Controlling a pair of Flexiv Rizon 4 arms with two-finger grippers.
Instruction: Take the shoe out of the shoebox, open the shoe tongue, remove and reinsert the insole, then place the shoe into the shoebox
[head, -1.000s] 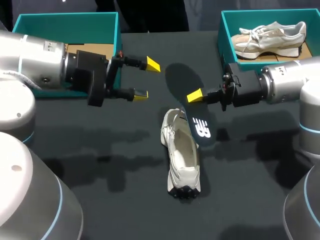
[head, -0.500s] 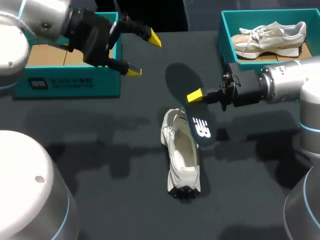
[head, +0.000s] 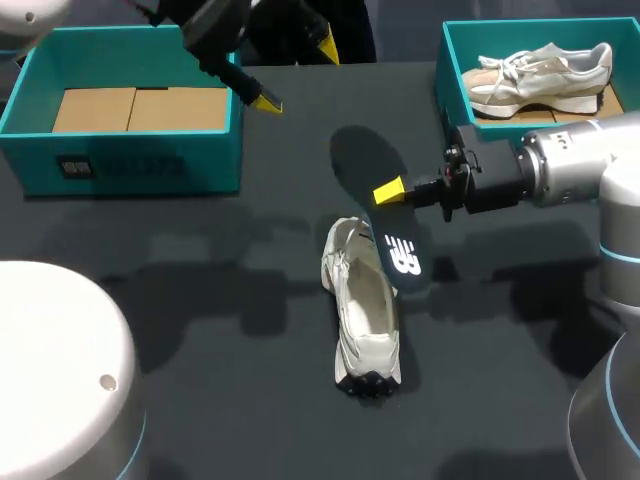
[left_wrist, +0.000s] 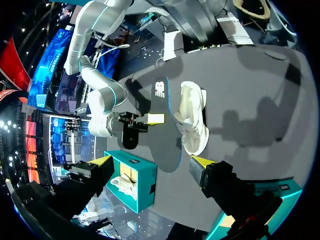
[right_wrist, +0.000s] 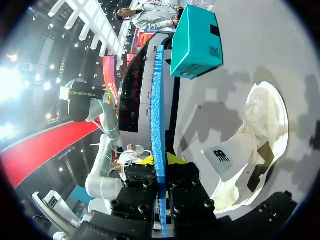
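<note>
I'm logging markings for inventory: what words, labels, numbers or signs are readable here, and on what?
insole: a white logo mark, no legible words.
left shoebox, front wall: a dark label and pale print, too blurred to read.
Nothing else on the table shows legible text.

The right arm (head: 575, 175) is showing a silver-grey shell with a light-blue ring; its black pincer (head: 392, 192) is wearing yellow tips.
</note>
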